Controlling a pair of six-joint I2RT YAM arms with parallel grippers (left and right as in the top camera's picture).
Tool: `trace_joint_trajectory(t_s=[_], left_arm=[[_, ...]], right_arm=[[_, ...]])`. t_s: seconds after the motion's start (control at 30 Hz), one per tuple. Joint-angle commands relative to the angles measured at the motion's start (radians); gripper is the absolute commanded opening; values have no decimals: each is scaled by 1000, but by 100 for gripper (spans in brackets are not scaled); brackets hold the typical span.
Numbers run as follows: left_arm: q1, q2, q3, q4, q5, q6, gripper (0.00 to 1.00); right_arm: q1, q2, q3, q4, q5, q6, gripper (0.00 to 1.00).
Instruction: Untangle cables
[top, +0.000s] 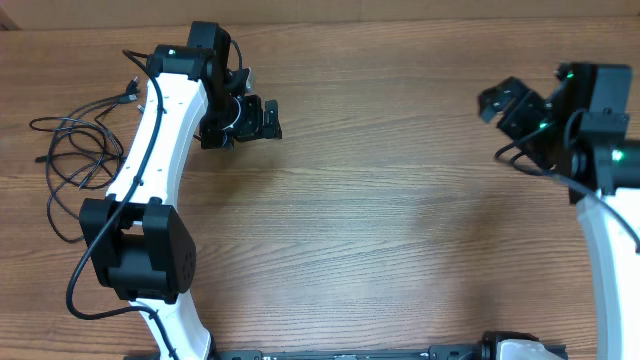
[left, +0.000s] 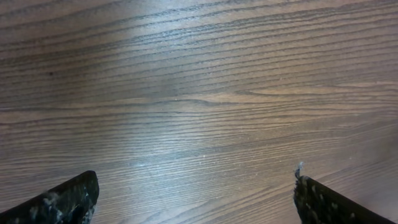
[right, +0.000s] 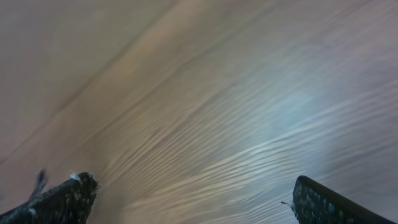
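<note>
The thin black flexible cables (top: 72, 160) lay in a loose tangle of overlapping loops at the far left of the brown wood-grain table (top: 380, 220), on the outer side of the white left robot arm (top: 150, 150), with some strands passing under that arm's edge. One small plug end (top: 128, 97) pointed up near the arm's upper joint; whether other tips were silver could not be told from overhead. The left gripper (top: 264, 120), black and two-fingered, hung over bare wood on the inner side of the arm, well apart from the tangle, and held nothing. In the left wrist view that gripper (left: 196, 190) had its jaws spread wide, one dark scuffed finger (left: 65, 200) at the lower left corner and the other (left: 326, 204) at the lower right, with only wood grain between them. The right gripper (top: 503, 103), also black, sat at the far right of the table on the white right robot arm (top: 605, 235), well apart from the cables, pointing toward the middle. Its wrist view was blurred, yet the right gripper (right: 193, 190) showed its jaws released wide, a finger (right: 62, 200) at each lower corner and bare tabletop between, gripping nothing. A thicker black wire (top: 85, 285) looped from the left arm's dark elbow housing (top: 140, 245) near the lower left.
</note>
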Motion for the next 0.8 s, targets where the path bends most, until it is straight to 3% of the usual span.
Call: trace_joint_trajectory(t_s=[0.0,0.43,0.77], left_arm=[[1,7,-9,2,-10,-6,100],[1,7,-9,2,-10,-6,100],[1,7,-9,2,-10,-6,100]], right_arm=[[74,-79,25,5,3,6,100],[130,-321,25,-2,3,6,100],[130,-484,5,-116,76,-8,100]])
